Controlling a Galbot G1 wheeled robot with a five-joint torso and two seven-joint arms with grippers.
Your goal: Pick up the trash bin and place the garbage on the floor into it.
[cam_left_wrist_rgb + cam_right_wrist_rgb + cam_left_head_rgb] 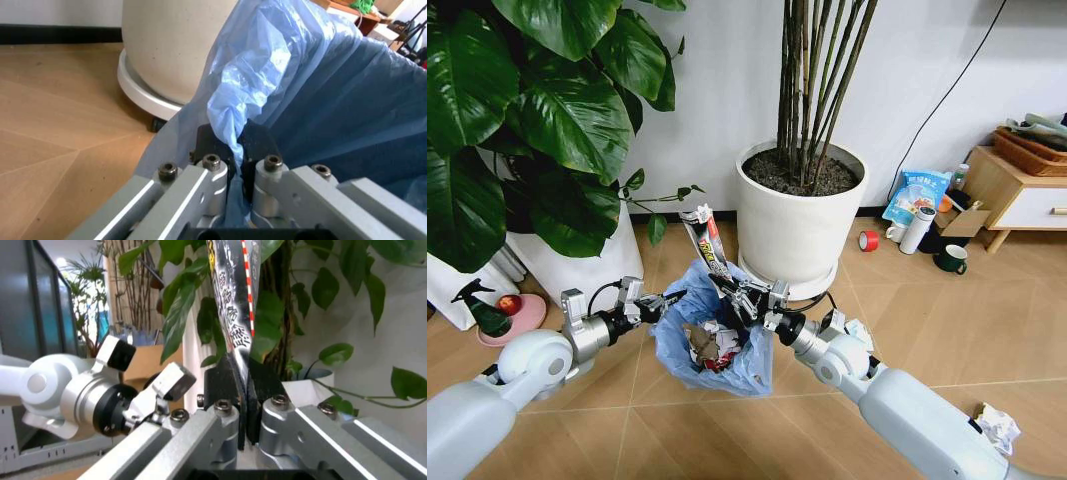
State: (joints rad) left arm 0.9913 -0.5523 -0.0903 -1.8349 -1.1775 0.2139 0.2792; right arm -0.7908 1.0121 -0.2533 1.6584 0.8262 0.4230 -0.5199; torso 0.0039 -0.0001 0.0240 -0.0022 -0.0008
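While the left gripper (670,298) pinched the trash bin (712,340) liner, the right gripper (727,287) pinched a wrapper (706,240) above; releasing seemed next

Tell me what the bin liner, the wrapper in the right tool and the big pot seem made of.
Liner: thin light-blue plastic film, by its crinkles and sheen; pinched in the left tool.
Wrapper: probably glossy printed foil or plastic, stiff enough to stand up from the right tool.
Pot: smooth matte white, perhaps ceramic or plastic.
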